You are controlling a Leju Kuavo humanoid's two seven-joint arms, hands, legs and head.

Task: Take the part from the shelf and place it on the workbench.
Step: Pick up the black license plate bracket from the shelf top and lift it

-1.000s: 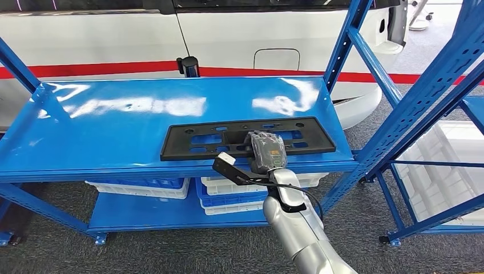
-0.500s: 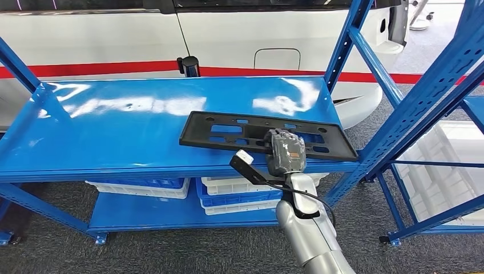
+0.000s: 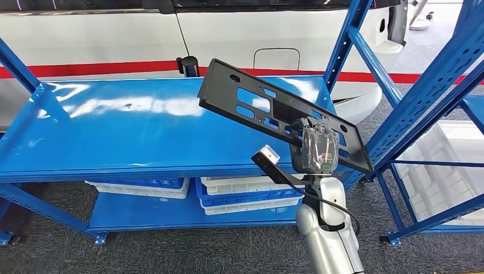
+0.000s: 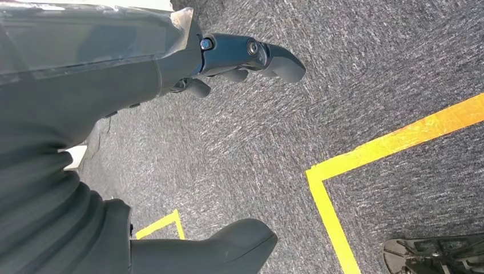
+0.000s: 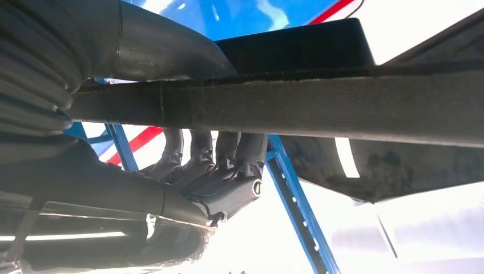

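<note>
A long black plastic part [image 3: 268, 108] with several cut-out slots is lifted off the blue shelf [image 3: 114, 131] and tilted, its far left end raised high. My right hand [image 3: 318, 149] grips it at its lower right section, fingers wrapped over the edge. In the right wrist view the part's edge [image 5: 319, 105] runs across the picture between the thumb and the dark fingers [image 5: 217, 165]. My left hand [image 4: 240, 54] hangs over grey carpet with its fingers apart and nothing in it.
Blue upright posts [image 3: 342, 40] frame the shelf, and a second blue rack [image 3: 434, 91] stands to the right. White and blue bins [image 3: 240, 191] sit on the lower shelf. A white vehicle [image 3: 171, 34] is behind. Yellow tape lines [image 4: 365, 154] mark the carpet.
The part has come up off the shelf top and tilted, its left end swinging upward. My right hand moved right and slightly toward me while holding it.
</note>
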